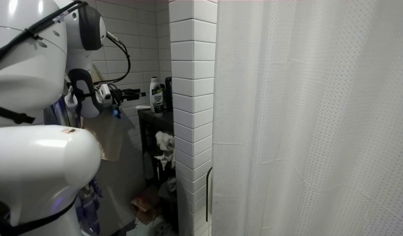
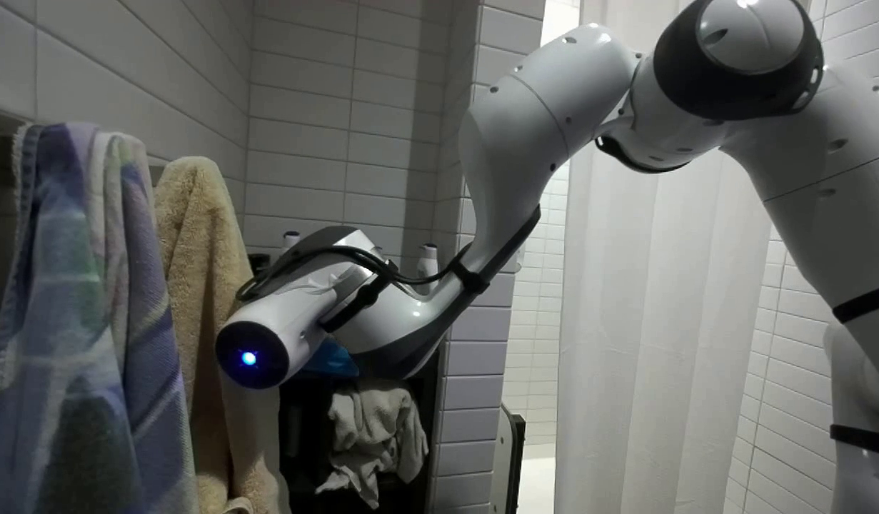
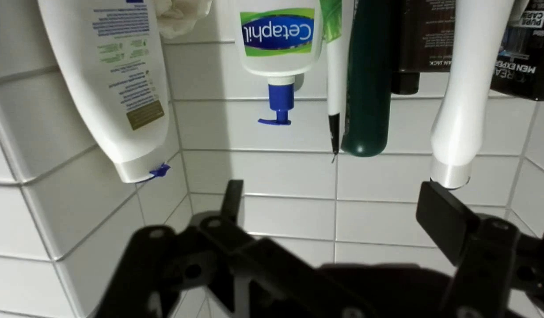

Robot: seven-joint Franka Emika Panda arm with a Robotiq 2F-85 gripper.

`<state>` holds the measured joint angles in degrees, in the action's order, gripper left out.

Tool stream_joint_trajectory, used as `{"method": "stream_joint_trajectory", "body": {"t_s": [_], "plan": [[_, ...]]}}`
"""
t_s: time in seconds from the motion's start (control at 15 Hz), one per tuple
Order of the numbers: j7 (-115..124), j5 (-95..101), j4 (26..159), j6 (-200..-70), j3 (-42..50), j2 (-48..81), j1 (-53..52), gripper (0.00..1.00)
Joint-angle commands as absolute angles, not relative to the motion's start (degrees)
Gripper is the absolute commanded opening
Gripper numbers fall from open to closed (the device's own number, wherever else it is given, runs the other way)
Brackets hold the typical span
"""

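My gripper (image 3: 333, 207) stands open in the wrist view, with only white wall tiles showing between its fingers. Bottles appear upside down there. A white bottle with a silvery cap (image 3: 450, 172) is nearest the right finger in the picture; whether they touch cannot be told. A dark green bottle (image 3: 367, 88), a Cetaphil pump bottle (image 3: 276, 39) and a large white bottle (image 3: 117, 79) line up to its left. In an exterior view the gripper (image 1: 136, 94) points at a white bottle with a dark label (image 1: 156, 95) on a black shelf unit (image 1: 157, 118). The arm's wrist hides the gripper in an exterior view.
A tiled pillar (image 1: 193, 98) stands beside the shelf, and a white shower curtain (image 1: 302, 114) hangs past it. Towels, one multicoloured (image 2: 89, 321) and one beige (image 2: 196, 285), hang close to the arm's wrist. Crumpled cloth (image 2: 378, 435) spills from a lower shelf.
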<state>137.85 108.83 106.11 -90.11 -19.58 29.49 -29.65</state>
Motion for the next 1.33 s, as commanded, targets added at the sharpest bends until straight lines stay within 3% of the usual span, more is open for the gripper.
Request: {"method": "stream_joint_trajectory", "body": {"t_s": [0.0,0.8,1.27], "plan": [[137.69,107.55,112.43,-88.01,-21.76,24.70,-29.58,1.00],[131.01,96.87,125.33,-92.34,-28.27,17.53,-29.36,1.00],[133.14,103.46,130.15,-116.71,-28.35,16.02,-27.16,1.00]]}}
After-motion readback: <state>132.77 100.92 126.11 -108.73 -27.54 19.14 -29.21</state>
